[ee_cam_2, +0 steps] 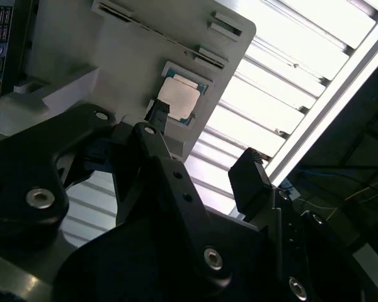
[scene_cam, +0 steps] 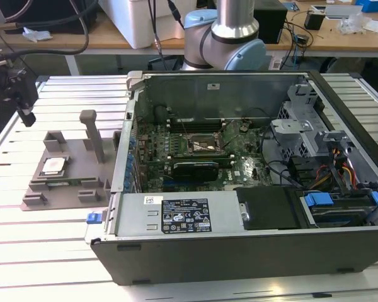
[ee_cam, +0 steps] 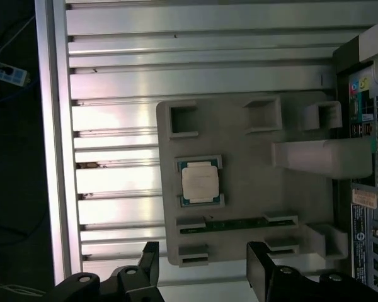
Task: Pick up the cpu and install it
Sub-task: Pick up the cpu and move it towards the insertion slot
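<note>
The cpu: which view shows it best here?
The first wrist view: the cpu lies face-on, unobstructed, in the grey tray. The second wrist view shows it slanted, a fingertip of the gripper at its edge. The exterior view shows it small, on that view's left.

A shiny silver metal table (scene_cam: 44, 251) made of long flat slats holds two things. A flat grey plastic tray (scene_cam: 63, 190) lies at the exterior view's left. A big open grey metal computer case (scene_cam: 239, 258) lies just beside it.
</note>
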Robot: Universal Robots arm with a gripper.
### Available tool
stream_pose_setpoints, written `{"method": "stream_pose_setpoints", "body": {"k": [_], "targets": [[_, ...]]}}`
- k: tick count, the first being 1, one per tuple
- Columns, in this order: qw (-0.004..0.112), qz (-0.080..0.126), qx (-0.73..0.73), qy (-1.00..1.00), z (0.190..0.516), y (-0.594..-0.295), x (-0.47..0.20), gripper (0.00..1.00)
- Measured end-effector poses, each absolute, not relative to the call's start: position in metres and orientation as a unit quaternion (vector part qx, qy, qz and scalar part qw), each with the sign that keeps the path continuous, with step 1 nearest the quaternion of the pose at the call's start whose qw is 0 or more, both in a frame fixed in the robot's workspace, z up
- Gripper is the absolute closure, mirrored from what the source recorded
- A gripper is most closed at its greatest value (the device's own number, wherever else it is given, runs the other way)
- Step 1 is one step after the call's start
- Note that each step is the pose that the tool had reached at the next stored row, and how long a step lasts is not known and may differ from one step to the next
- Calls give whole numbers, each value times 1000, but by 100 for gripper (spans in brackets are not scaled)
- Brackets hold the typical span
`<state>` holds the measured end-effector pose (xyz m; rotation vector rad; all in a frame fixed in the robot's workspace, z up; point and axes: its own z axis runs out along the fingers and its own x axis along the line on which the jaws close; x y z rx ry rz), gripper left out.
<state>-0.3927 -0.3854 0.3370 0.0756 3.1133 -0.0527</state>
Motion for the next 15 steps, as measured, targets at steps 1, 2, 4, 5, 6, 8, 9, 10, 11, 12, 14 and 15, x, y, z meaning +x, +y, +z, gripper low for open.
{"method": "stream_pose_setpoints", "body": {"k": [1, 2, 4, 5, 6, 8, 9, 10, 11, 12, 14, 15], "targets": [[13, -17, 24, 999, 335, -385, -393, 34], [13, -17, 24, 999, 333, -384, -393, 34], [13, -17, 24, 999, 331, -383, -393, 34], [13, -17, 24, 999, 330, -383, -393, 34], [13, -17, 24, 999, 329, -383, -393, 34], [13, -17, 24, 999, 326, -382, -393, 34], [13, -17, 24, 999, 325, -382, -393, 34], [13, -17, 24, 999, 323, -382, -393, 34], [13, -17, 24, 999, 321, -382, -393, 34], [13, -17, 24, 999, 319, -382, -393, 34], [13, -17, 24, 999, 316, -382, -393, 34], [13, -17, 24, 999, 315, -382, -393, 34]]}}
